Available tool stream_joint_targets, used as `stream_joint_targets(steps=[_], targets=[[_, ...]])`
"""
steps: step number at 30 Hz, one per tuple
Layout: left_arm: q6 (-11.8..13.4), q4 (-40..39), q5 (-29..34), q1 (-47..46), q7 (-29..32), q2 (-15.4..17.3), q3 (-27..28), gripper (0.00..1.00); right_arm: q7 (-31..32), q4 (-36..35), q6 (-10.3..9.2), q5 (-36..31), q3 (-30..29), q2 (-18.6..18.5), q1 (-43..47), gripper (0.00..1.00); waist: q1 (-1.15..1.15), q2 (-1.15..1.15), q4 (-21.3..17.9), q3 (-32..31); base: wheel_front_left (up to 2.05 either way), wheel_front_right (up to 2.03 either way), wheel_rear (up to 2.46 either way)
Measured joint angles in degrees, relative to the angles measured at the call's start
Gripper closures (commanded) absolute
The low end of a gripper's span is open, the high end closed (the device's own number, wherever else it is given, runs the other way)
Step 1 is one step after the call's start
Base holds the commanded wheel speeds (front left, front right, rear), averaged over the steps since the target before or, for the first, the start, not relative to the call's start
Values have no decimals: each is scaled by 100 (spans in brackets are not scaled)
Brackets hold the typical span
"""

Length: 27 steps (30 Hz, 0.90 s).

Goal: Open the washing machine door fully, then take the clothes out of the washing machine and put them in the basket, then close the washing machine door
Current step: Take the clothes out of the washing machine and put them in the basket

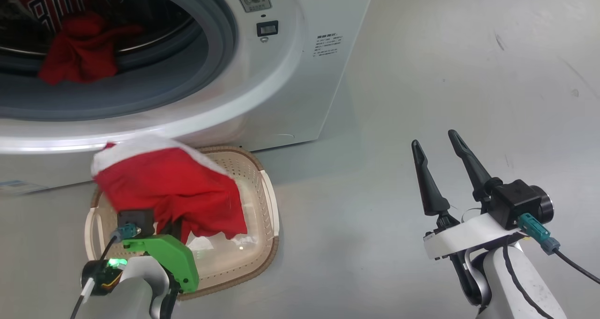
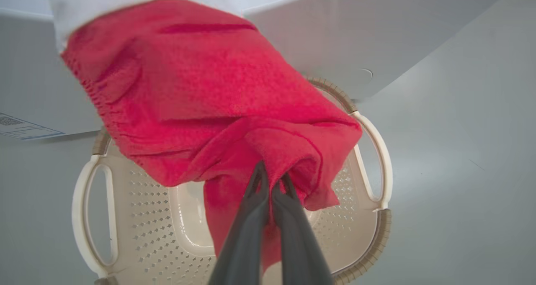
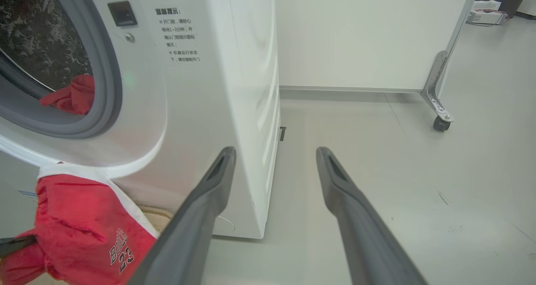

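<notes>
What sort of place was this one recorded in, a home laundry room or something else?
Probably a lab or test space, not a home: the washing machine stands freely on a smooth grey floor, and beyond it a white partition rides on a castor.

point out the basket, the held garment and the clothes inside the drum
basket (image 1: pixel 260 192), head view, right wall
held garment (image 2: pixel 201 101), left wrist view, cloth middle
clothes inside the drum (image 1: pixel 79 52), head view, red heap
</notes>
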Motion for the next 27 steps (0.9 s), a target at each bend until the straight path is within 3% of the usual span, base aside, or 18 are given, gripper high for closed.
stream_joint_targets(steps=[1, 2, 3, 4, 5, 27], targets=[[0, 0, 0, 0, 0, 0, 0, 100, 0, 0, 0, 0, 0, 0, 0, 0, 0, 0, 0, 0, 0, 0, 0], [1, 99, -2, -12, 4, -3, 4, 86, 0, 0, 0, 1, 0, 1, -2, 0, 0, 0, -12, 11, 0, 0, 0], [1, 169, -2, -18, 2, -7, 12, 58, 0, 1, 0, 1, 1, 2, -4, 0, 0, 0, -22, 19, 0, 0, 0], [0, 233, -7, -24, -3, -8, 26, 4, 0, 1, 0, 1, 2, 3, -4, 0, 0, 0, -30, 24, 0, 0, 0], [1, 280, -14, -32, -5, -8, 41, 0, 0, 3, 0, 1, 2, 4, -4, 0, 0, 0, -38, 28, 0, 0, 0], [-23, 597, -102, -344, -977, -35, 264, 0, 0, 46, -43, 9, -208, 20, -2, 0, 0, 0, 211, -201, 0, 0, 0]])
